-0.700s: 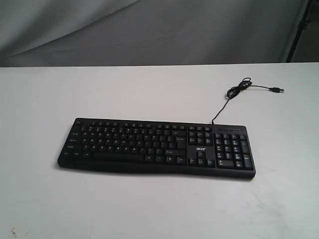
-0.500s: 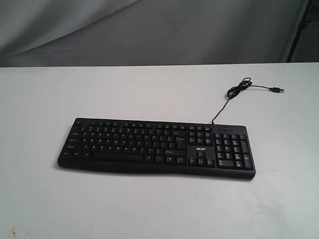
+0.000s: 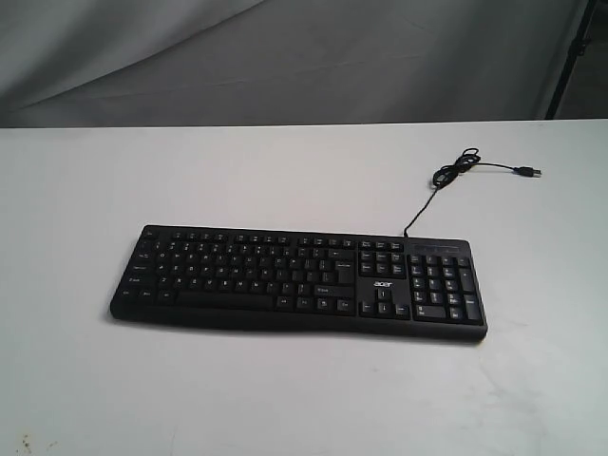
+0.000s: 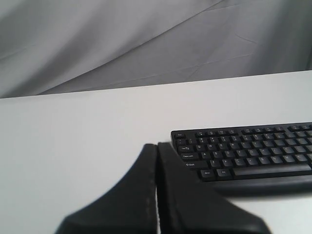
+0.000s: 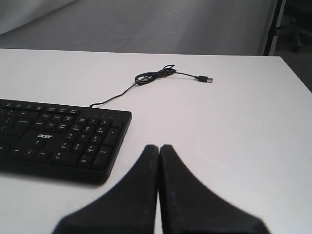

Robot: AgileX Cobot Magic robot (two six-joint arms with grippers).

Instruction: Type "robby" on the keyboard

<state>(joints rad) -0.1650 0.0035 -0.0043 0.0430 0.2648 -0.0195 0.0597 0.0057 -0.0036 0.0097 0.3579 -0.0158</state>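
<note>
Nothing has shifted since the earlier frames: the wide black plastic keyboard (image 3: 299, 280) lies just where it lay, flat on the white desk (image 3: 285, 171), a little toward the near edge and roughly centred across the exterior view. Its number pad (image 3: 442, 287) is at the right end, with a small white acer logo (image 3: 382, 283) just beside it among the middle key blocks. A thin black cable (image 3: 418, 211) leaves the far edge above the number pad, runs away across the desk into a loose coil, and ends in a small USB plug (image 3: 527, 172) lying unconnected on the surface. Behind the desk hangs a creased grey cloth (image 3: 285, 57).

Neither arm shows in the exterior view. The left tool (image 4: 157, 146) has its two black fingers pressed together with only a hairline seam between them and nothing pinched; it sits apart from the keyboard, off the end with the letter keys. The right tool (image 5: 159, 147) is likewise pressed together and empty, apart from the keyboard, off its number-pad end, with bare desk showing between its tips and the keyboard's corner.
</note>
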